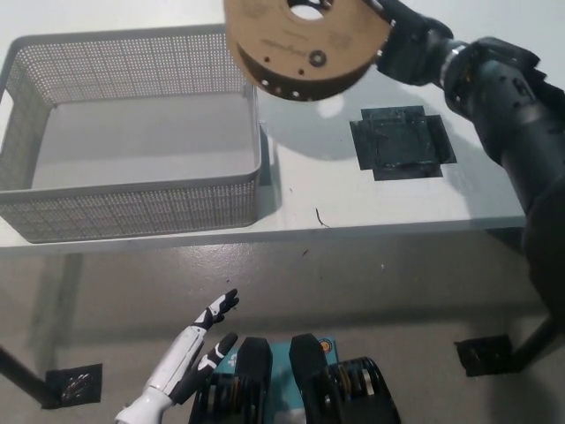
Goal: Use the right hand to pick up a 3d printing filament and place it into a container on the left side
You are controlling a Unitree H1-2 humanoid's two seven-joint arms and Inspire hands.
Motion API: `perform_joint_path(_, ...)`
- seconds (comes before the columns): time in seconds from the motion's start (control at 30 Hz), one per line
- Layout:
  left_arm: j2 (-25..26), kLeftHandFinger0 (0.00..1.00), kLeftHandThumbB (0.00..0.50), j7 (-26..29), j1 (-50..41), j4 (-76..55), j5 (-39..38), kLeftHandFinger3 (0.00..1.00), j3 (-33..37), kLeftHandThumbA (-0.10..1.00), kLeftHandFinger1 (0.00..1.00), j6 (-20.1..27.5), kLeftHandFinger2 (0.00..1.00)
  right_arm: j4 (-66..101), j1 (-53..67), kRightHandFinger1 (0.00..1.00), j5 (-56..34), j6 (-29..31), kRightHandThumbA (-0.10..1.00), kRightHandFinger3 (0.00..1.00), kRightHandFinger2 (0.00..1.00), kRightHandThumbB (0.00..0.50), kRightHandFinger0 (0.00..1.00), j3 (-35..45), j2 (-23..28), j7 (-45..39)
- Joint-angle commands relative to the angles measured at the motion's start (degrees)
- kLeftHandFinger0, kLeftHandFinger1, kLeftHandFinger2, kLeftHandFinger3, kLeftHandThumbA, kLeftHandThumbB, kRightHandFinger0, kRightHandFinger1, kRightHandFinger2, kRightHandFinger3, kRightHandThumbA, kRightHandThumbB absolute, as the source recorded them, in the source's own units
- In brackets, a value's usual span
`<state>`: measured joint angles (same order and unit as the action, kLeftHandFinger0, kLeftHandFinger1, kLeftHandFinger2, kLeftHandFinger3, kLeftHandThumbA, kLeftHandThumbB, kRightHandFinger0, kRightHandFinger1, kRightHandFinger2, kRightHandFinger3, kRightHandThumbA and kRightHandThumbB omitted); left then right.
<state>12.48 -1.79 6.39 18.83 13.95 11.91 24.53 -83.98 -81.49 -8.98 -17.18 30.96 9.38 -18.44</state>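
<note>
Nearest, below the table edge at the lower left, the white left hand (190, 353) rests with its fingers spread and holding nothing. Farther off on the white table (397, 199), a black tape patch (403, 143) lies bare at right and a grey mesh basket (132, 190) stands at left. Farthest, the black right hand (408, 40) grasps the brown filament spool (305, 44), held in the air over the basket's far right corner.

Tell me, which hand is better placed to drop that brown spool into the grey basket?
The right hand. It already holds the filament spool up in the air, near the right edge of the mesh basket. The white left hand hangs low, below the table edge, holding nothing.
</note>
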Motion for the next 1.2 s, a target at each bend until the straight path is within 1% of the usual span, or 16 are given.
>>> perform_joint_path(0.0,0.2,1.0,0.356,-0.6,0.0,-1.5,-0.1,1.0,-0.2,1.0,1.0,2.1,1.0,1.9,-7.3,0.2,-3.8,0.8,-0.1,0.55,0.65,0.133,0.0,-0.4,-0.7,0.4)
perform_joint_path(0.07,0.3,1.0,0.347,-0.6,-0.1,-1.6,0.0,1.0,-0.3,1.0,1.0,2.2,1.0,1.9,-8.2,0.21,-2.9,0.8,-0.1,0.69,0.66,0.087,0.0,-1.4,-1.3,1.0)
perform_joint_path(0.13,0.4,1.0,0.341,-0.8,-0.1,-1.6,-0.3,1.0,-0.4,1.0,1.0,2.1,1.0,1.9,-9.0,0.2,-2.4,0.4,-0.1,0.65,0.65,0.079,0.0,-2.8,-1.6,0.0)
perform_joint_path(0.23,0.4,1.0,0.35,-0.6,0.0,-1.9,0.3,1.0,-0.3,1.0,1.0,1.8,1.0,1.8,-9.5,0.22,-2.2,0.2,-0.1,0.45,0.68,0.129,0.0,-4.2,-2.3,0.8)
perform_joint_path(0.3,0.4,1.0,0.349,-0.7,-0.1,-1.7,0.1,1.0,-0.3,1.0,1.0,2.1,1.0,1.7,-9.6,0.22,-1.5,0.5,-0.1,0.43,0.67,0.149,0.0,-5.6,-2.8,0.5)
perform_joint_path(0.33,0.3,1.0,0.352,-0.7,-0.2,-1.9,0.1,1.0,-0.2,1.0,1.0,2.0,1.0,1.7,-9.6,0.18,-1.8,0.7,-0.1,0.69,0.66,0.158,0.0,-6.0,-3.3,0.7)
perform_joint_path(0.37,0.3,1.0,0.352,-0.7,-0.2,-1.9,0.2,1.0,-0.2,1.0,1.0,2.0,1.0,1.7,-9.6,0.18,-1.7,1.2,-0.1,0.66,0.66,0.158,0.0,-6.4,-3.7,1.0)
perform_joint_path(0.4,0.2,1.0,0.345,-0.7,-0.2,-1.8,0.1,1.0,-0.2,1.0,1.0,2.0,1.0,1.7,-9.7,0.17,-2.0,2.1,-0.1,1.0,0.69,0.145,0.0,-6.4,-4.5,2.2)
perform_joint_path(0.57,-0.2,1.0,0.34,-0.3,-0.4,-1.8,0.3,1.0,-0.1,1.0,1.0,2.3,1.0,1.8,-11.0,0.21,-2.2,1.8,-0.1,1.0,0.75,0.085,0.0,-7.5,-6.9,4.1)
perform_joint_path(0.77,0.2,1.0,0.34,-0.6,-0.3,-2.3,0.6,1.0,0.0,1.0,1.0,1.8,1.0,1.6,-12.5,0.24,0.0,3.7,-0.1,1.0,0.72,0.104,0.0,-11.2,-8.3,4.5)
perform_joint_path(0.8,0.3,1.0,0.336,-0.7,-0.2,-2.2,0.7,1.0,0.0,1.0,1.0,1.9,1.0,1.6,-12.8,0.23,-0.5,4.0,-0.1,0.84,0.7,0.097,0.0,-11.3,-8.6,4.7)
perform_joint_path(0.83,0.2,1.0,0.333,-0.6,-0.2,-2.3,0.7,1.0,0.0,1.0,1.0,2.0,1.0,1.7,-13.1,0.23,-0.8,4.2,-0.1,0.99,0.7,0.095,0.0,-11.2,-9.0,5.1)
perform_joint_path(0.93,0.2,1.0,0.339,-0.7,-0.2,-2.4,0.7,1.0,0.0,1.0,1.0,2.0,1.0,1.7,-14.0,0.21,-0.3,3.9,-0.1,0.93,0.69,0.101,0.0,-12.5,-9.7,5.9)
perform_joint_path(0.97,0.2,1.0,0.343,-0.8,-0.5,-2.4,0.5,1.0,0.0,1.0,1.0,2.0,1.0,1.6,-14.2,0.22,-0.4,3.2,-0.1,1.0,0.7,0.101,0.0,-12.7,-10.0,6.5)
perform_joint_path(1.1,0.2,1.0,0.342,-0.5,-0.3,-2.3,0.9,1.0,0.1,1.0,1.0,2.4,1.0,1.6,-15.4,0.26,-2.0,3.7,-0.1,1.0,0.81,0.127,0.0,-11.6,-11.3,7.3)
perform_joint_path(1.17,0.2,1.0,0.359,-1.0,-0.2,-2.5,0.6,1.0,0.1,1.0,1.0,1.8,1.0,1.7,-15.7,0.29,-0.7,5.3,-0.1,1.0,0.82,0.133,0.0,-12.9,-11.7,7.3)
